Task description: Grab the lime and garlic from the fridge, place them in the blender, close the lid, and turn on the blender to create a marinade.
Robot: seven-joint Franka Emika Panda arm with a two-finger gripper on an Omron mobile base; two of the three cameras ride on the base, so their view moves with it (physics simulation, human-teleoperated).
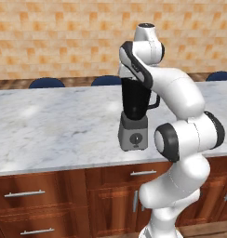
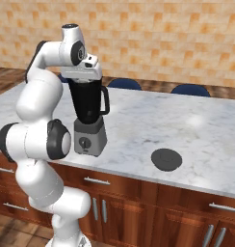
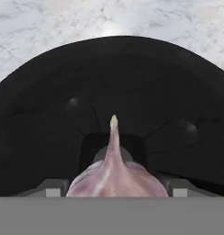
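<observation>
Garlic [image 3: 114,176] sits pinched in your gripper [image 3: 114,192], stalk pointing ahead, right over the open mouth of the blender [image 3: 49,137], whose black inside spreads below and around it. Beyond the jug's rim lies the marble tabletop [image 3: 40,23]. The lid [image 2: 166,158] rests flat on the tabletop (well off to the gripper's right).

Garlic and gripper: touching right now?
Touching. In the hand view the garlic sits between the gripper's fingertips, its sides pressed against both, above the open blender jug.
</observation>
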